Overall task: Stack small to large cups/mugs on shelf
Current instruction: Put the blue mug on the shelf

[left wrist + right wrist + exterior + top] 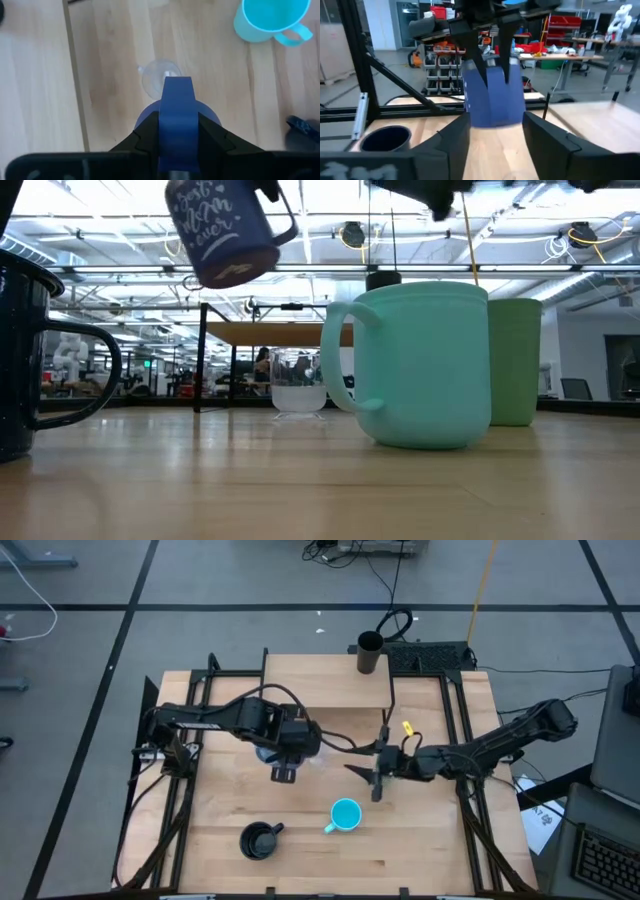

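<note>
Finding the dark handled mug [260, 839] closest to the table's [430, 850] front edge, standing upright with nothing touching it. Seeing the cyan mug [345, 814] just behind it and off to the right, also upright, mouth up, clear of both arms. Noting in the low view the green cup [515, 360] peeking out from behind the cyan mug, resting on the tabletop.

Moving on to mid-table and meeting both arms. Watching the left gripper [283, 774] clamping narrowly on the handle of the blue mug [225, 230], fingers [147, 134] pinching either side of the handle strap. Seeing that mug hanging high above the tabletop, tilted, with white lettering showing on its side, touching nothing but the fingers. Spotting the small clear glass [159, 80] sitting on the wood directly beneath the raised mug, well apart from it.

Finding the right gripper [372, 778] hovering to the right of the blue mug, facing it, fingers [550, 145] spread wide and holding nothing; the mug framed between them in the right wrist view but lying farther off, not touched.

Reaching the shelf [325, 680] at the table's far edge, well behind both grippers. Noting the tall black tumbler [370, 652] standing upright on its right end, alone there.
</note>
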Robot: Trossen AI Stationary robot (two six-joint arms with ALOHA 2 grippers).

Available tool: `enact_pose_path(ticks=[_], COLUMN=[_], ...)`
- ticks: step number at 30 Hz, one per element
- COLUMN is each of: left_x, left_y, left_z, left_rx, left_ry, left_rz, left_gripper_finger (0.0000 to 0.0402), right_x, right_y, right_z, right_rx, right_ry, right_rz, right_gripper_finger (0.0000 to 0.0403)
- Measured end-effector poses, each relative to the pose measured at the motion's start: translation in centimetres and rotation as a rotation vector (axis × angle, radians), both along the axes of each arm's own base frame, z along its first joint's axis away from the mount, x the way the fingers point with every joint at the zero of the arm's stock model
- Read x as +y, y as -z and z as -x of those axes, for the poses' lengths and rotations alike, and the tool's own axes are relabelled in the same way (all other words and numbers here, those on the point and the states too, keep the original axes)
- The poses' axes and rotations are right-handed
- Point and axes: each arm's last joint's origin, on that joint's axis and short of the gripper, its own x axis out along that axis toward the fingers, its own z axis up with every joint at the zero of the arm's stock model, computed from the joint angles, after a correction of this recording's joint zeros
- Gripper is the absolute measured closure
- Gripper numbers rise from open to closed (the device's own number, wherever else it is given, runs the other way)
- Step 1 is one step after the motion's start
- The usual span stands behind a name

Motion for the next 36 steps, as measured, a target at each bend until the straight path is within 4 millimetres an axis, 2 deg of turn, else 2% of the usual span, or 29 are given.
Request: enact_pose_path(ticks=[5, 10, 18, 22, 28, 36], left_x=[0.0, -0.2, -0.9, -1.5, -2.4, -2.7], left_y=[-0.1, -0.1, -0.1, -0.2, -0.4, -0.5], left_z=[-0.3, -0.3, -0.3, -0.3, -0.6, -0.9], left_rx=[-0.014, 0.005, 0.050, 0.061, 0.024, -0.004], left_ry=[0.095, 0.223, 0.536, 0.675, 0.776, 0.857], left_rz=[-0.045, -0.105, -0.230, -0.276, -0.318, -0.352], left_gripper_finger=[0.0310, 0.0310, 0.0310, 0.0310, 0.0310, 0.0310], right_x=[0.3, 0.5, 0.5, -0.3, -2.2, -2.9], right_y=[-0.4, 0.4, 1.4, 1.4, 1.4, 1.7], right_z=[-2.6, -4.0, -4.6, -4.9, -5.4, -5.5], right_rx=[0.016, 0.032, 0.050, 0.042, 0.039, 0.057], right_ry=[0.015, -0.054, -0.084, -0.132, -0.218, -0.296], right_rz=[0.070, 0.089, 0.069, 0.042, -0.020, -0.028], right_gripper_finger=[0.0196, 0.0192, 0.0196, 0.0197, 0.0197, 0.0202])
